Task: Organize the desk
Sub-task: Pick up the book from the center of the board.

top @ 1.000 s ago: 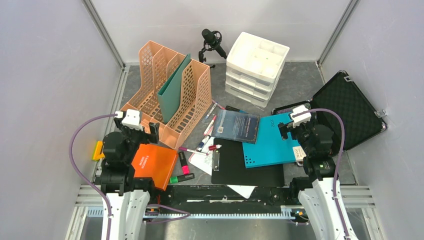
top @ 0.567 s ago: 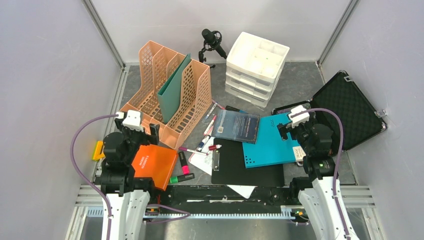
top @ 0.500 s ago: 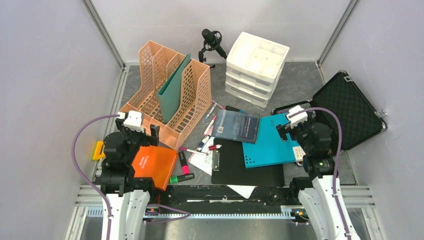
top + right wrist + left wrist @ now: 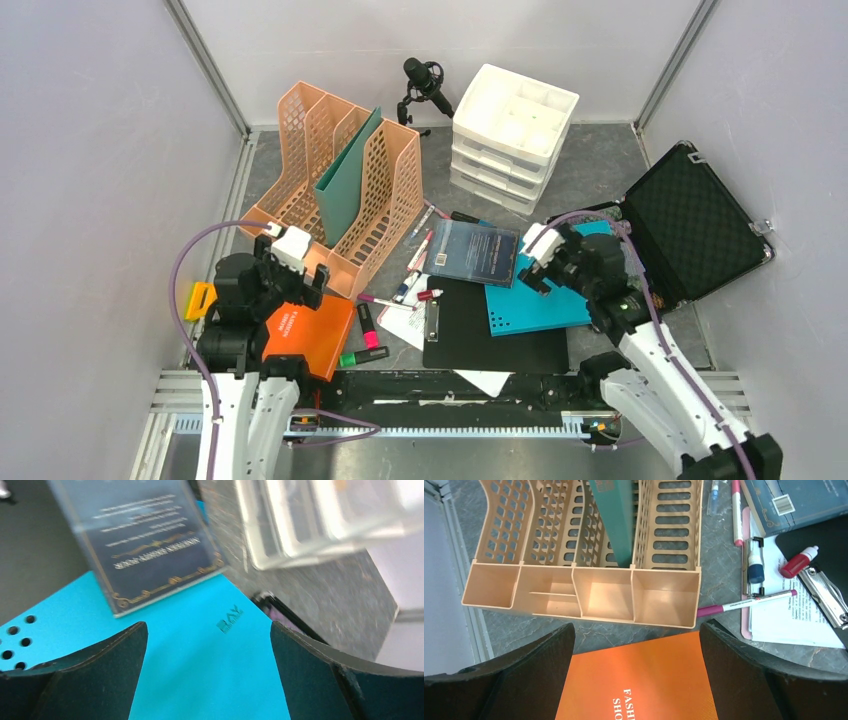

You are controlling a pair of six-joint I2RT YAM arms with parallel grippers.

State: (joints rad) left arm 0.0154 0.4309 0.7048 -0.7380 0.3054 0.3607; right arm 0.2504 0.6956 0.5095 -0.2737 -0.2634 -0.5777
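1. Table (image 4: 600, 160), dark grey with pale veins, fills the floor of the walled cell and lies under both arms and all the clutter.
2. Nearest on the left, an orange book (image 4: 310, 335) lies flat, with a pink highlighter (image 4: 367, 325) and a green highlighter (image 4: 362, 356) just beside its right edge. A black clipboard (image 4: 495, 335) lies at centre.
3. The left pincer (image 4: 636, 630) hangs spread wide above the orange book's far edge, gripping nothing.
4. The right pincer (image 4: 207, 625) hangs spread wide over a teal notebook (image 4: 540, 290), empty. A dark blue book (image 4: 472, 252) overlaps that notebook's far-left corner.
5. Loose pens (image 4: 420, 250) lie between the blue book and a peach file rack (image 4: 395, 200), which holds one green folder (image 4: 345, 190) on edge.
6. Farther right, a black foam-lined case (image 4: 700, 220) lies open. At the back stand a white drawer unit (image 4: 510, 135) and a small black microphone (image 4: 425, 80).
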